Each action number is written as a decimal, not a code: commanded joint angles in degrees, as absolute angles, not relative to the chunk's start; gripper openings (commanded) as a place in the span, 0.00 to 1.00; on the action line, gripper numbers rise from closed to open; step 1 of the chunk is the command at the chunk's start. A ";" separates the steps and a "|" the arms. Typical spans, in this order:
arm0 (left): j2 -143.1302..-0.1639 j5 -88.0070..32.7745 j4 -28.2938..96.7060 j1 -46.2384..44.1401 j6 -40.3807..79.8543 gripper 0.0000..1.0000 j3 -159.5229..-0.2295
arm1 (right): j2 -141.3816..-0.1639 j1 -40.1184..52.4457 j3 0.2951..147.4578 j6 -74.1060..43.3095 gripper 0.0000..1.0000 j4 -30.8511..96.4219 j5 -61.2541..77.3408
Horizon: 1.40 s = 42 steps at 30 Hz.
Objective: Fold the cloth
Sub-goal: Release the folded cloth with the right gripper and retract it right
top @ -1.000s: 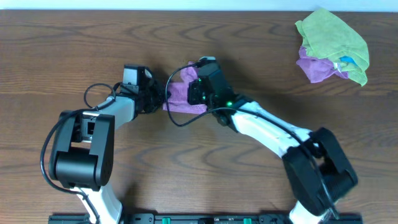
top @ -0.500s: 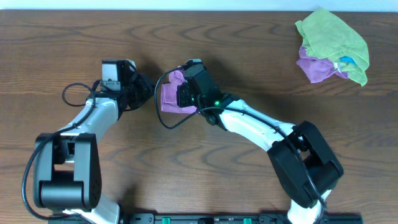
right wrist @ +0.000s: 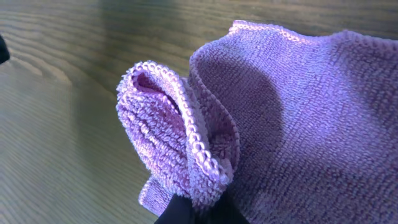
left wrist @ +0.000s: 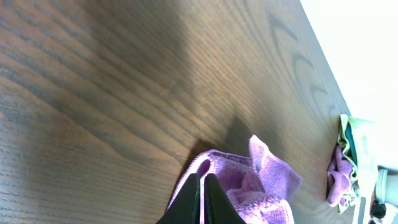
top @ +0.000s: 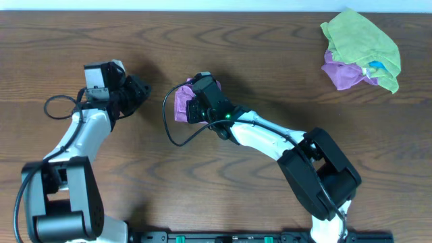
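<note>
The cloth (top: 180,103) lies on the table (top: 270,54), near the middle and a bit toward the far edge. The right claw (top: 192,109) is at the cloth's right side and touches it. Its arm runs back from there toward the near right part of the table. The left claw (top: 140,91) is to the left of the cloth and apart from it, with bare table between them. Far off to the right, close to the far edge, sits a heap of other cloths (top: 361,47), one lying on top of another. The heap is well apart from the cloth and from both claws.
</note>
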<state>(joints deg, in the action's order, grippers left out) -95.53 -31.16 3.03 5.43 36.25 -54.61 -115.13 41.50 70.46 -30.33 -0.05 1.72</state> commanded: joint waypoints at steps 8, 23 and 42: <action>-93.38 -31.35 5.39 7.25 34.63 0.07 -55.79 | -116.92 42.92 71.59 -29.74 0.40 -3.95 1.98; -91.44 -31.59 6.55 9.85 34.22 0.23 -55.79 | -115.79 42.94 71.61 -30.20 0.99 -3.90 10.81; -90.21 -37.12 10.24 12.10 38.28 0.58 -55.77 | -90.61 34.04 71.61 -29.85 0.99 24.32 2.81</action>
<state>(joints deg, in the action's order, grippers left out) -91.18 -35.29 9.50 11.88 37.01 -54.61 -94.17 35.81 70.91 -30.50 21.85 1.50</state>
